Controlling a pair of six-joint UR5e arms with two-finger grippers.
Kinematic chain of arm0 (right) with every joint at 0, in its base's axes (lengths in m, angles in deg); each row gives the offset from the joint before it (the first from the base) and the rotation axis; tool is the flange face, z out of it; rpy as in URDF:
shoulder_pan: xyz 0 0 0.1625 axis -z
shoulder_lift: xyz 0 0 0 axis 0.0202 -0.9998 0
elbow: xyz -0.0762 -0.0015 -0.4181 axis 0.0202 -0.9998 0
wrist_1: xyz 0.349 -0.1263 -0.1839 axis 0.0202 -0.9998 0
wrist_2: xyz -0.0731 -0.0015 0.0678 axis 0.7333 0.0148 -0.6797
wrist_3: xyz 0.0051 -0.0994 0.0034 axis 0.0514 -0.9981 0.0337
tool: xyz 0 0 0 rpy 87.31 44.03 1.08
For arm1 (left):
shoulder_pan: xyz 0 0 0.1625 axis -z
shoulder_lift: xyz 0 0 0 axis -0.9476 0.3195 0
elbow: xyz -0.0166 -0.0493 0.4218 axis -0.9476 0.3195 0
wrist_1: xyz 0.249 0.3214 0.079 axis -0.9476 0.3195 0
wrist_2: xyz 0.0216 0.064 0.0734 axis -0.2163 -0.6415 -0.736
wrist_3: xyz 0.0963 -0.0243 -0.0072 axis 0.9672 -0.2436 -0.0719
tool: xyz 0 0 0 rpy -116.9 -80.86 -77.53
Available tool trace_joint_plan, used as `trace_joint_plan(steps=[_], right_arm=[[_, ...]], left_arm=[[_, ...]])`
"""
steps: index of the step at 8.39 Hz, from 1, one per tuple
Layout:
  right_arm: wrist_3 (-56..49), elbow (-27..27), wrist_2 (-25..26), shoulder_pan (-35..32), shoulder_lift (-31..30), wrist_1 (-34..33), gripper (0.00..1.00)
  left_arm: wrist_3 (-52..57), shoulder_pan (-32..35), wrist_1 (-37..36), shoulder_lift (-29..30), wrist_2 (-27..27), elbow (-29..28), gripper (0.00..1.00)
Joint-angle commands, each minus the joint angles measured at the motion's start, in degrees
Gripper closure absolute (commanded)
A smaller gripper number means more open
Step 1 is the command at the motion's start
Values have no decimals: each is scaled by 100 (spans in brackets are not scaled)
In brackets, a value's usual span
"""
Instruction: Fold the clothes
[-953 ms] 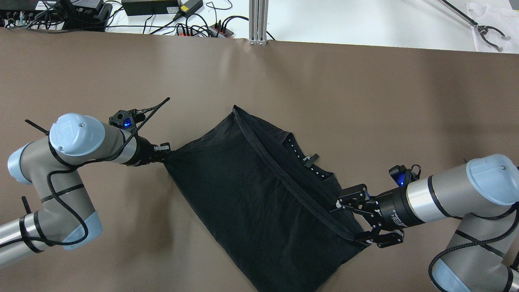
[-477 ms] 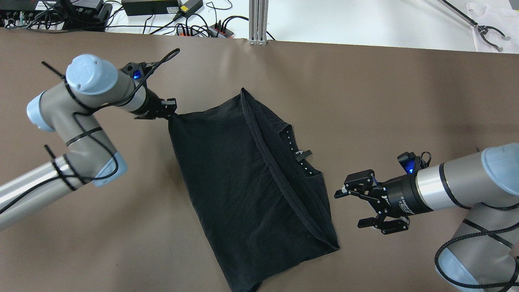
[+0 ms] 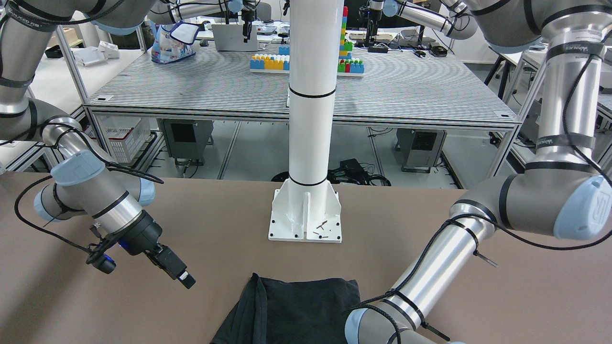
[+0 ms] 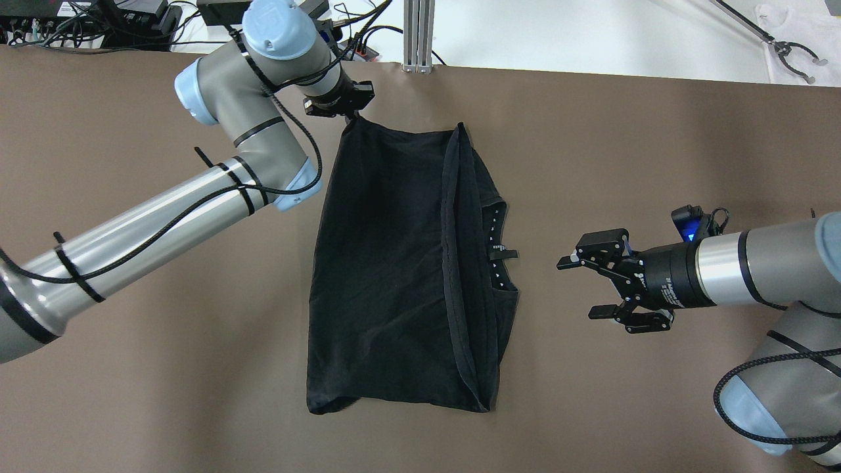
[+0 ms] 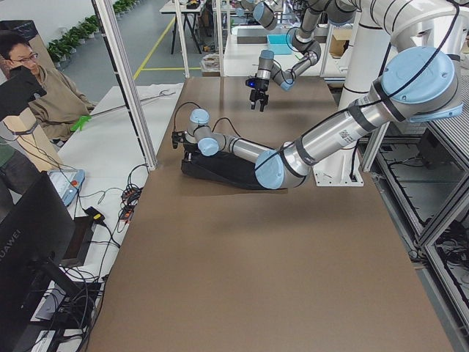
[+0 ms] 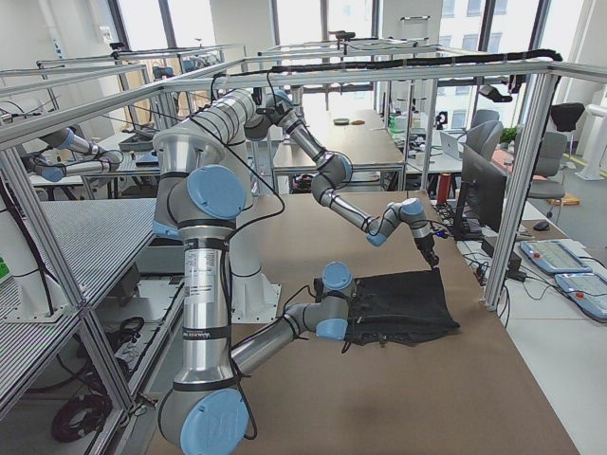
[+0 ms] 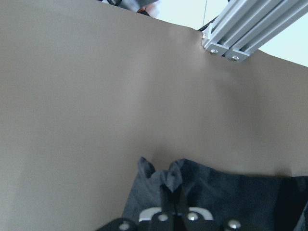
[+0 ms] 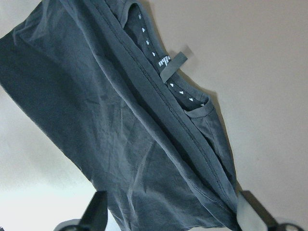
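Note:
A black garment lies folded on the brown table, its neck label showing at the right side. My left gripper is shut on the garment's far left corner, near the table's far edge. The left wrist view shows the fingers pinching that corner. My right gripper is open and empty, a short way right of the garment. Its open fingers frame the garment in the right wrist view. It also shows in the front view, beside the garment.
An aluminium post stands at the far edge, close to my left gripper, with cables and power strips behind it. The robot's white column base stands on the near side. A grabber tool lies at the far right.
My left gripper has swung toward the far edge and to the right, dragging the garment corner; the garment has turned and straightened. My right gripper has left the garment's hem and drawn back, open.

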Motion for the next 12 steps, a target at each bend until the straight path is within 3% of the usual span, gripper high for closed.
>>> trace_joint_plan(steps=[1,2,3,4,6,7,9,10,12], right_arm=[[-331,-5,554,265,127,-409,5],[-463,12,1183,597,154,-402,5],[-560,21,1921,1035,241,-402,5],[-621,4,2615,1458,373,-454,5],[-1302,39,2719,1611,863,-1530,8],[-2212,83,2693,1724,910,-1858,18],[-4428,57,2989,2339,1285,-2839,24],[-4932,39,3078,2567,1601,-3368,34],[-5236,-13,3559,3006,1788,-3704,48]], left_arm=[[0,-38,307,386,-152,-673,100],[0,-21,325,386,-144,-631,92],[9,6,326,369,-161,-500,1],[9,32,317,256,-170,-307,0],[-26,93,308,-244,-170,456,0],[-52,94,265,-490,-135,807,0],[-114,103,255,-1026,-118,1476,0],[-114,103,255,-1272,-109,1749,0],[-123,103,255,-1389,-126,1866,0]])
